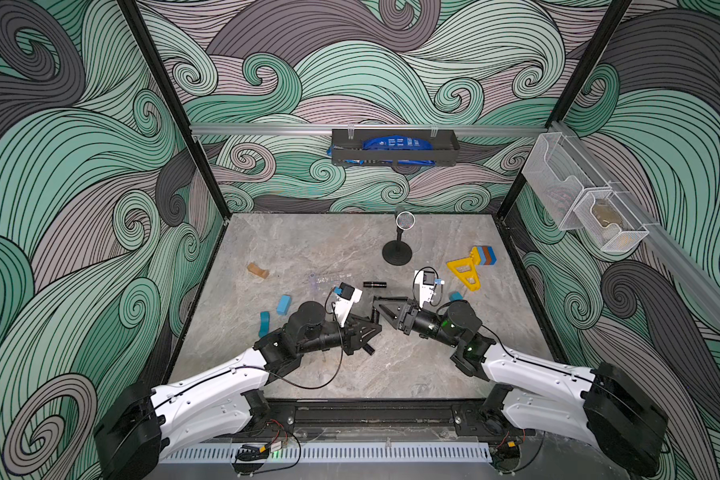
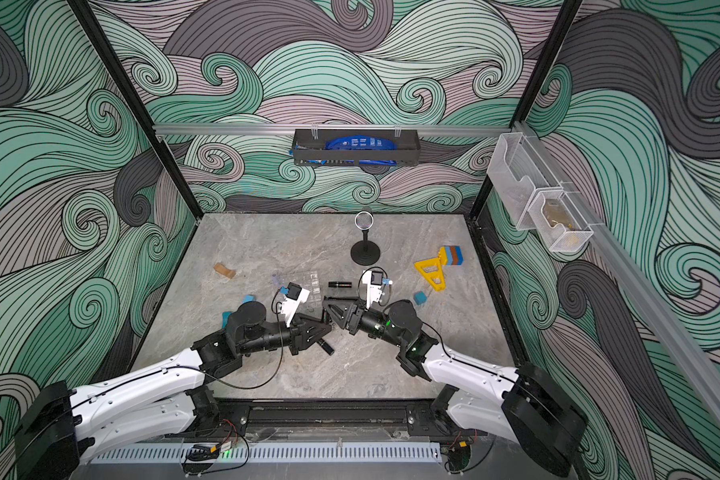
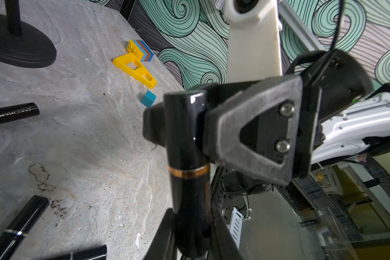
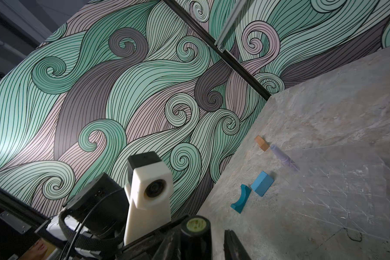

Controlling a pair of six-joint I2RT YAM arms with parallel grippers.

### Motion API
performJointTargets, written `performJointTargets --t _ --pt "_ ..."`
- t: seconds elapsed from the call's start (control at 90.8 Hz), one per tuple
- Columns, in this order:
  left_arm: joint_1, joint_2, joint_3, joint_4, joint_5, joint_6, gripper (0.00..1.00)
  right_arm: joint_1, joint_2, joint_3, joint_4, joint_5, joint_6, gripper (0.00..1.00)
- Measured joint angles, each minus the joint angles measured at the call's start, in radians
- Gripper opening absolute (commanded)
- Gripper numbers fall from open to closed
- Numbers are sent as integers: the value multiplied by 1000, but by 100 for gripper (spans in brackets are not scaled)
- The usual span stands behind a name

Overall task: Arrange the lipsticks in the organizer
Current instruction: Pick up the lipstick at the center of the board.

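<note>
Lipsticks: four small black cylindrical tubes, each with a thin metallic band.

- Held tube (image 3: 187,157): lifted off the grey stone-look table (image 1: 391,374), near the clear plastic grid organizer (image 1: 334,279), on its side toward the robot's base.
- Lettered tube (image 1: 375,284): lying flat just beside the organizer, not touching it.
- Third tube (image 3: 16,225) and fourth tube (image 3: 86,252): lying flat, farther from the organizer than the held tube, on the same side.
- Organizer cells: none looks filled, as far as the clear plastic lets one tell.
- Left gripper (image 3: 190,235): clamped on the held tube below its band.
- Right gripper (image 4: 202,245): jaws parted around the tube's other end. A gap shows beside one finger in the right wrist view, so it does not appear to be gripping.

Step in hand, as judged: handover of the held tube from right to left.

Handling notes:
- The right jaws should spread fully before that arm backs away, straight off the tube. A sideways drag could twist the tube in the left grip or tug at the cap.
- The left grip ought to hold firm.
- The tube should then be turned upright above one organizer cell and lowered squarely.
- The light organizer would probably slide if nudged.
</note>
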Motion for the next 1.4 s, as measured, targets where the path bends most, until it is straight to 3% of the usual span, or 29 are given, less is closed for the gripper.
performJointTargets --t 0.143,0.352,0.638,0.969,1.398 --pt "0 -20 0 -84 -79 93 0 -58 -22 97 -196 -4 -8 56" --pt "-9 -43 0 -143 -194 220 0 -69 3 378 -604 0 -98 57" --pt "-14 -99 0 -164 -255 303 0 37 106 580 -953 68 -197 56" --pt "-15 -114 -1 -164 -274 328 0 56 137 603 -1015 92 -214 43" --pt "-15 -95 -1 -175 -292 332 0 56 156 600 -979 45 -173 35"
